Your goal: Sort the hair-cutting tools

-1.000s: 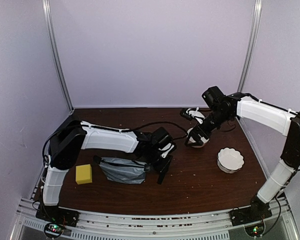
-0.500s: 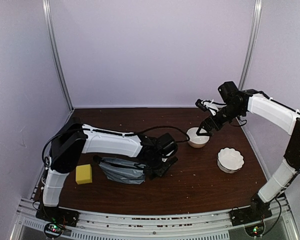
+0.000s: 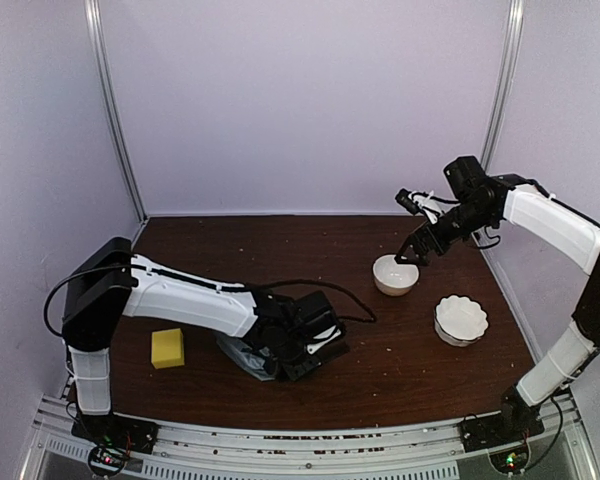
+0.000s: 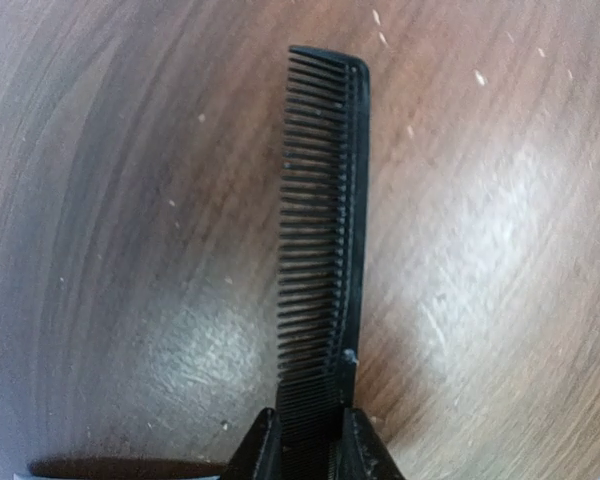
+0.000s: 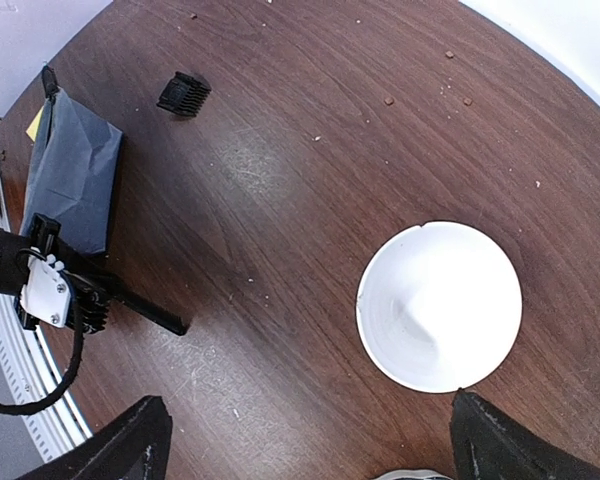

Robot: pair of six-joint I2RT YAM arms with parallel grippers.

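A slim black comb (image 4: 325,230) sticks out from my left gripper (image 4: 310,430), which is shut on its handle end, with the teeth pointing left over the brown table. In the top view the left gripper (image 3: 323,350) is low over the table near the front, just right of the grey pouch (image 3: 242,356). From the right wrist view the comb (image 5: 152,313) pokes out of that gripper, and a tiny black attachment (image 5: 184,93) lies beyond the pouch (image 5: 75,170). My right gripper (image 3: 412,255) hangs open above the far rim of a white bowl (image 3: 395,276), its fingers (image 5: 130,440) spread wide.
The bowl (image 5: 440,305) under the right gripper looks empty inside. A second, scalloped white bowl (image 3: 461,320) stands to its right. A yellow sponge (image 3: 167,348) lies at the front left. The left forearm (image 3: 195,300) stretches low across the table over the pouch.
The left arm swung toward the front edge, carrying the comb beside the pouch, and its jaws narrowed. The right gripper lifted away from the bowl, up and to the right.
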